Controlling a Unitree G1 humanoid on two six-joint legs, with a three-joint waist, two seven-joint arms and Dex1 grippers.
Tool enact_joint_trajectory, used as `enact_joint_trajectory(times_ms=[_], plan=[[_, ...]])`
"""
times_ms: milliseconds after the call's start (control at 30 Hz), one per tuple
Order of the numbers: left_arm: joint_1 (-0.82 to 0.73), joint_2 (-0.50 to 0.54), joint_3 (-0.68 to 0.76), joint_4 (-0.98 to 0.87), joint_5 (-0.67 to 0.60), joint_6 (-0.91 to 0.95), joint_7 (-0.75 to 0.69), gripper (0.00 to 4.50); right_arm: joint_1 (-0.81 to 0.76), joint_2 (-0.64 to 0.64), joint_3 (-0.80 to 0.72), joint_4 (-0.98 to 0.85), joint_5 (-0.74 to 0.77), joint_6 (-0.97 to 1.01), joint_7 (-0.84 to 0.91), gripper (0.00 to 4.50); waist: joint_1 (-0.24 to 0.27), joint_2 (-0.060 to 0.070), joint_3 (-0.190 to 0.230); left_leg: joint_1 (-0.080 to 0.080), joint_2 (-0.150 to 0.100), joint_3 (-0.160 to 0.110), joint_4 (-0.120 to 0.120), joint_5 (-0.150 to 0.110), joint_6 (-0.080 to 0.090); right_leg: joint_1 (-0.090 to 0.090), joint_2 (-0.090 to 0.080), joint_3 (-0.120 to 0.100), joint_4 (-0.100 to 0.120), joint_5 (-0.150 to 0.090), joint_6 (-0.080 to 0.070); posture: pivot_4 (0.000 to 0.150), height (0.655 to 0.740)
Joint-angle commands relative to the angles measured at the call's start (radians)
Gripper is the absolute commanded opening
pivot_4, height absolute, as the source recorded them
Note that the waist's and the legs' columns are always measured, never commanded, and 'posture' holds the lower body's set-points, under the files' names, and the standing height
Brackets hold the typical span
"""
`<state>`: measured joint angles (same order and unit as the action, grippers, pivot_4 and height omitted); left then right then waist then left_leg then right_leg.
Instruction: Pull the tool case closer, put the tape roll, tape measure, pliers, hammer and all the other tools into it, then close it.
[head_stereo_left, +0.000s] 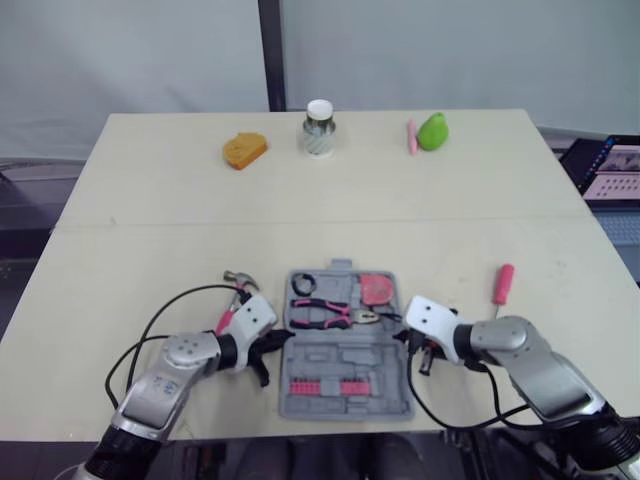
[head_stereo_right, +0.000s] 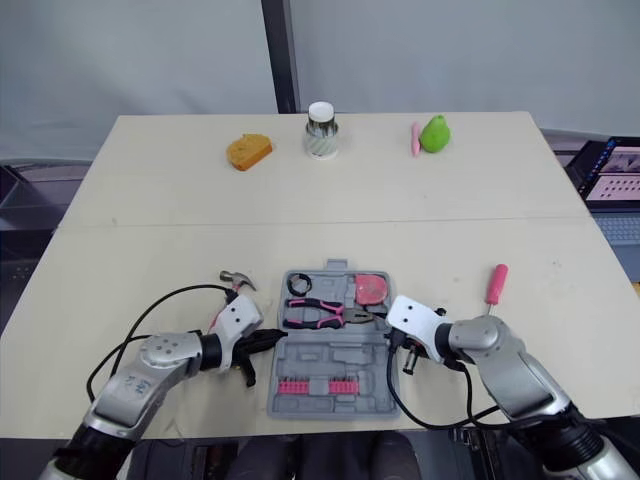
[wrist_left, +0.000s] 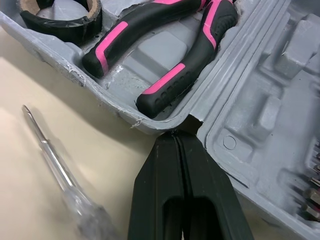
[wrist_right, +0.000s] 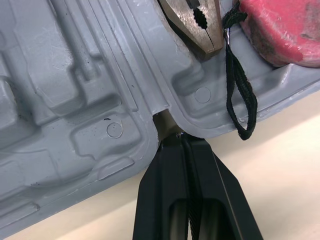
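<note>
Grey moulded plastic tool case (head_stereo_left: 342, 356) lies open on the pale desk (head_stereo_left: 150, 230), directly between the two sets of jaws. The left jaws are pressed fully together with nothing between them, their tips against the notch in the case's left rim. The right jaws are likewise closed tight and empty, tips at the matching notch on the right rim.

On the nearer side of both jaws, a row of pink bits (head_stereo_left: 327, 387) sits in the near half of the case. Just beyond the left jaws, inside the far half, lie the black-and-pink handled pliers (wrist_left: 165, 55), and past them the black tape roll (wrist_left: 60, 15). Just beyond the right jaws is the pliers' metal nose, with the red tape measure (wrist_right: 285, 30) beside it and its black strap (wrist_right: 240, 100) trailing over the rim.

Outside the case, a clear-handled screwdriver (wrist_left: 55, 167) lies on the desk beside the left jaws. A hammer with a pink handle (head_stereo_left: 240, 280) lies just beyond the left jaws. A pink-handled screwdriver (head_stereo_left: 502, 283) lies well outside the right jaws.

Far beyond both stand an orange block (head_stereo_left: 244, 151), a white-lidded jar (head_stereo_left: 319, 128) and a green rounded object (head_stereo_left: 433, 131).
</note>
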<state>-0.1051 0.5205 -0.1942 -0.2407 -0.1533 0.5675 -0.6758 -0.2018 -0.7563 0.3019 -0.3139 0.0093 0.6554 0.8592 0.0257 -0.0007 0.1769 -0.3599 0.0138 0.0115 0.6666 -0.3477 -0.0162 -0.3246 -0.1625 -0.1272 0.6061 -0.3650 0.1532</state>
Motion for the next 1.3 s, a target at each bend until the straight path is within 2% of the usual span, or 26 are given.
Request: enact_joint_trajectory(times_ms=[33,1300], plan=[[-0.017,-0.029,-0.021,-0.018,-0.007,-0.031,-0.004,0.0,-0.014,0.023,0.0,-0.026,0.009,-0.03,-0.004,0.1,-0.001,0.0,0.0,0.0,0.0,0.0,0.0,0.0,0.0,0.0,0.0,0.0,0.0,0.0,0.0,0.15,0.74],[-0.028,-0.056,-0.021,0.017,0.017,-0.048,-0.018,0.0,-0.055,0.085,0.018,0.018,-0.046,-0.05,0.011,0.1,-0.002,0.0,0.0,0.0,0.0,0.0,0.0,0.0,0.0,0.0,0.0,0.0,0.0,0.0,0.0,0.15,0.74]])
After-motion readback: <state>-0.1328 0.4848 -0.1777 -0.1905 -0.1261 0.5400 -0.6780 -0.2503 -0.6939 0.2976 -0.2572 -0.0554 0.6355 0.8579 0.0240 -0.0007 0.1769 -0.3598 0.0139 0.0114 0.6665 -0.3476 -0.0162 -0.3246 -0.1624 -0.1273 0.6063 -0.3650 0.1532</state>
